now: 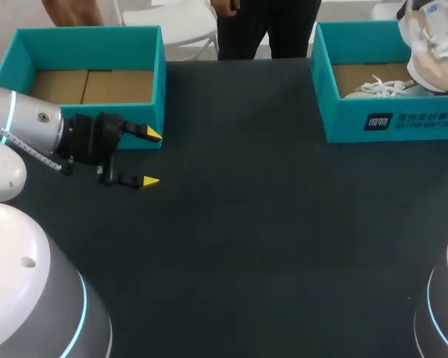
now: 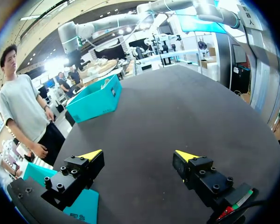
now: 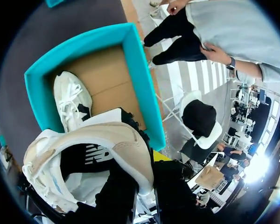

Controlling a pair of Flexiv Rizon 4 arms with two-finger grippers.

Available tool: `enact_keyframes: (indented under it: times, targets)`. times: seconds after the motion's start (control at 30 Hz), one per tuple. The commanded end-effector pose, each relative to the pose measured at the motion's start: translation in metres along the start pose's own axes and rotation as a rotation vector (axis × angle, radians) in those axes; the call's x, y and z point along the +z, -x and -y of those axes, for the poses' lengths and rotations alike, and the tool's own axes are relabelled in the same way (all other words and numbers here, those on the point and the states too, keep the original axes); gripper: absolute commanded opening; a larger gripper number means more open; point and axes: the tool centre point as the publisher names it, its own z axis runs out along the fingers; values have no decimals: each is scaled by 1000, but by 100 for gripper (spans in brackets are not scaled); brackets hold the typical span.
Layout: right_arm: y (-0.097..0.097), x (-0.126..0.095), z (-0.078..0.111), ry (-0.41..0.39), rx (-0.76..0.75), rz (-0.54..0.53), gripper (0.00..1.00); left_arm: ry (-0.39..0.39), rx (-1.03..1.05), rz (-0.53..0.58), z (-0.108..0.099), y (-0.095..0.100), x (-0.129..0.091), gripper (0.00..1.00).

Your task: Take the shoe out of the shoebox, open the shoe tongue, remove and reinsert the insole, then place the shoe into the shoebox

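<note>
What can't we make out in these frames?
right hand: right wrist view, partly hidden behind the lifted shoe; head view, beyond the frame edge.
insole: head view, shoe cut off at the corner; right wrist view, too close to tell.
second shoe in the right shoebox: head view, partly behind the lifted shoe.

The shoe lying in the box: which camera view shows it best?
The right wrist view: it looks down into the box and shows most of the white shoe lying inside. The head view shows only its laces behind the box wall. The left wrist view has the box far off; the shoe cannot be told.
</note>
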Motion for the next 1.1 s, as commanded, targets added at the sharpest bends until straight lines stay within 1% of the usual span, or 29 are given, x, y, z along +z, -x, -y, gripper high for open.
enact_keyframes:
  times: [0.03,0.13,0.23,0.3,0.37,0.4,0.47,0.5,0.53,0.57,0.6,0.63,0.67,0.73,0.77,0.8,0.83,0.9,0.93,0.97,1.0,1.07,1.1]
  targets:
    - [31,23,7,-5,4,-20,0,3,0,-1,0,-1,0,100]
    - [43,28,15,-17,11,-15,0,3,0,-1,0,-1,0,100]
    - [50,32,19,-25,45,-18,0,3,0,-1,0,-1,0,100]
    - [51,34,22,-37,105,-42,0,3,0,-1,0,-1,0,100]
    - [49,34,24,-78,172,-70,0,3,0,-1,0,-1,0,100]
    - [47,34,25,-76,202,-72,0,3,0,-1,0,-1,0,100]
    - [42,33,27,-120,311,-95,0,3,0,-1,0,-1,0,100]
    - [39,31,28,-110,365,-86,0,3,0,-1,0,-1,0,100]
    - [36,31,30,-136,432,-110,0,3,0,-1,0,-1,0,100]
    - [34,30,32,-141,492,-113,0,3,0,-1,0,-1,0,100]
    - [32,28,33,-125,553,-113,0,3,0,-1,0,-1,0,100]
    - [31,27,34,-143,617,-124,0,3,0,-1,0,-1,0,100]
    - [30,25,35,-134,664,-117,0,3,0,-1,0,-1,0,100]
    - [28,21,39,-162,774,-108,0,3,0,-1,0,-1,0,100]
    - [27,20,41,-159,813,-114,0,3,0,-1,0,-1,0,100]
    - [26,20,44,-195,862,-136,0,3,0,-1,0,-1,0,100]
    - [24,19,46,-192,910,-140,0,3,0,-1,0,-1,0,100]
    - [21,20,52,-230,1010,-188,0,3,0,-1,0,-1,0,100]
    - [19,20,54,-229,1053,-202,0,3,0,-1,0,-1,0,100]
    - [17,21,56,-259,1098,-231,0,3,0,-1,0,-1,0,100]
    - [15,22,57,-242,1133,-249,0,3,0,-1,0,-1,0,100]
    - [11,22,59,-262,1199,-281,0,3,0,-1,0,-1,0,100]
    - [10,22,60,-256,1226,-286,0,3,0,-1,0,-1,0,100]
